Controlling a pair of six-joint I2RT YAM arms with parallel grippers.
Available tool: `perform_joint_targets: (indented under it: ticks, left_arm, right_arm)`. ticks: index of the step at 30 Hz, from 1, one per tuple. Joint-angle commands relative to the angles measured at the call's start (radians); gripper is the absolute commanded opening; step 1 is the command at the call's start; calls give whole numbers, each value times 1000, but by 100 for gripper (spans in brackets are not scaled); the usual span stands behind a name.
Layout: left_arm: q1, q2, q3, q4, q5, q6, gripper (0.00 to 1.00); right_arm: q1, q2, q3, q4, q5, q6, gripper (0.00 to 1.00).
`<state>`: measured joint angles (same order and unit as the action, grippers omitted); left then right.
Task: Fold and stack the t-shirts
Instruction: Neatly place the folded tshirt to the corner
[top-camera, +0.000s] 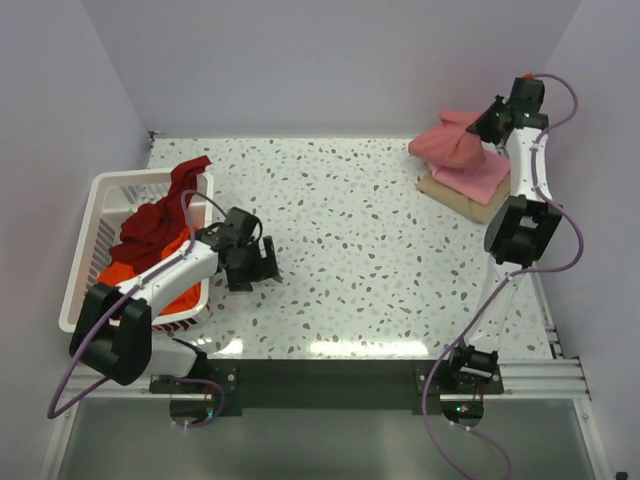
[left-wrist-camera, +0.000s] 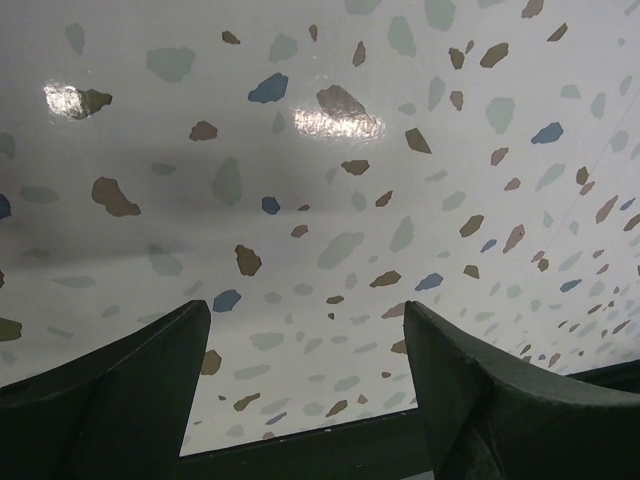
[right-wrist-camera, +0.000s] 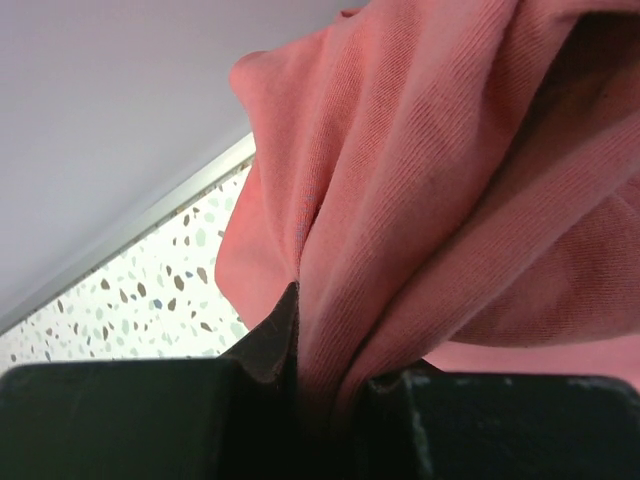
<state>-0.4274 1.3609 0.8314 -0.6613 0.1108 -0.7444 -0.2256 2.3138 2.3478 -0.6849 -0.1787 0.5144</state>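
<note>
We are pinching the rose-red shirt (top-camera: 450, 145) tight in our right gripper (top-camera: 487, 125) at the far right corner, its cloth bunching over the pink shirt (top-camera: 482, 182); our left gripper (top-camera: 258, 268) is hovering wide open over the speckled table (top-camera: 370, 230), just beside the basket (top-camera: 88, 215). The maroon shirt (top-camera: 158, 218) and the orange shirt (top-camera: 118, 272) are lying heaped in that basket.

Pinches a bunched fold of the rose-red t-shirt (right-wrist-camera: 430, 180) in the right tool (right-wrist-camera: 335, 385), with jaws nearly together. Fills the upper right with creased cloth. Shows speckled worktop (right-wrist-camera: 150, 290) lower left, pale wall (right-wrist-camera: 110, 110) behind.
</note>
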Motion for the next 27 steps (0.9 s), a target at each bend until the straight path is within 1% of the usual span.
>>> perform_joint_targets:
  ticks: [1, 10, 17, 18, 19, 20, 21, 22, 23, 25, 27]
  left_arm:
    - [3, -31, -18, 0, -7, -21, 83]
    - [3, -34, -21, 12, 0, -24, 83]
    - [3, -36, -25, 6, 0, -23, 83]
    - [3, -36, -23, 8, 0, -23, 83]
    - [3, -34, -23, 9, 1, -23, 84]
    - [3, -36, -23, 8, 1, -23, 84]
    - [3, -36, -21, 11, 1, -23, 84]
    - [3, -37, -18, 9, 1, -21, 85]
    - [3, -36, -17, 11, 1, -23, 85]
    - [3, -39, -3, 14, 0, -20, 86]
    - [3, -39, 14, 15, -8, -18, 86]
  right_arm:
    - [-41, -117, -7, 90, -16, 33, 0]
    - [-54, -105, -36, 91, -45, 38, 0]
    - [-54, -93, -62, 82, -30, 24, 0]
    - [-54, -94, -65, 79, -22, 16, 6]
    - [-55, -94, -65, 74, -2, 13, 19]
    - [-54, -96, -61, 61, 5, 7, 38]
    - [-54, -97, -58, 51, 14, 4, 72]
    - [-55, -100, -55, 45, 34, 1, 94]
    - [-55, -117, -67, 41, 42, -1, 99]
    - [-54, -148, -96, 45, 80, -7, 99]
    - [-55, -226, -178, 71, 122, -20, 99]
